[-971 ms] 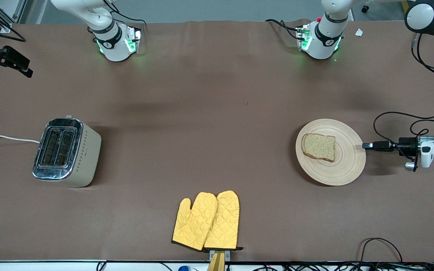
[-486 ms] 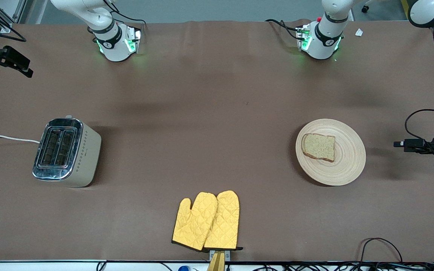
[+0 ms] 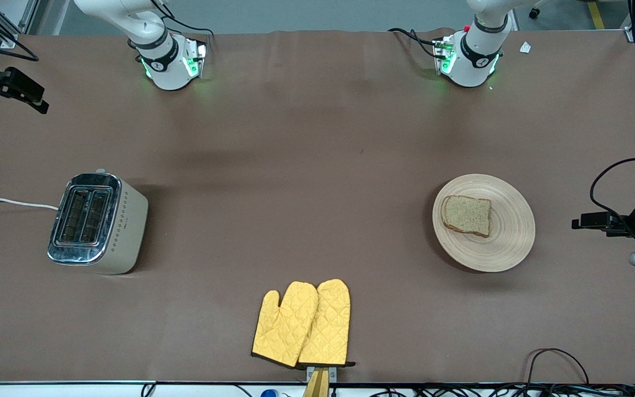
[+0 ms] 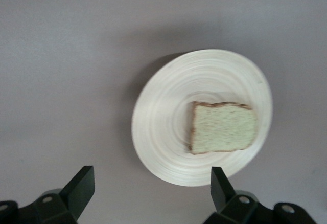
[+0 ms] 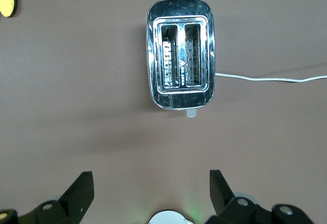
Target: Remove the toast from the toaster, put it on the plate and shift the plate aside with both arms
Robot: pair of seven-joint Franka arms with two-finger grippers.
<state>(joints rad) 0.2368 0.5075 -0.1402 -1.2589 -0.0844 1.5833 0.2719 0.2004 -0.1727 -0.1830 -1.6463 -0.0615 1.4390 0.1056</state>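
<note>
The toast (image 3: 466, 215) lies flat on the round wooden plate (image 3: 507, 242), which rests on the table toward the left arm's end. My left gripper (image 3: 585, 222) is up in the air over the table's edge beside the plate, apart from it, open and empty. In the left wrist view the plate (image 4: 163, 132) and the toast (image 4: 223, 127) show below my open left gripper (image 4: 152, 183). My right gripper (image 5: 150, 193) is open and empty, high over the table between the right arm's base and the toaster (image 5: 180, 75).
The silver toaster (image 3: 97, 223) stands toward the right arm's end, slots empty, its white cable (image 3: 9, 202) running off the table. A pair of yellow oven mitts (image 3: 303, 325) lies at the table's edge nearest the front camera.
My left gripper was at the plate's rim; it has drawn back toward the left arm's end of the table. Plate and toast have not moved. The right arm has not moved.
</note>
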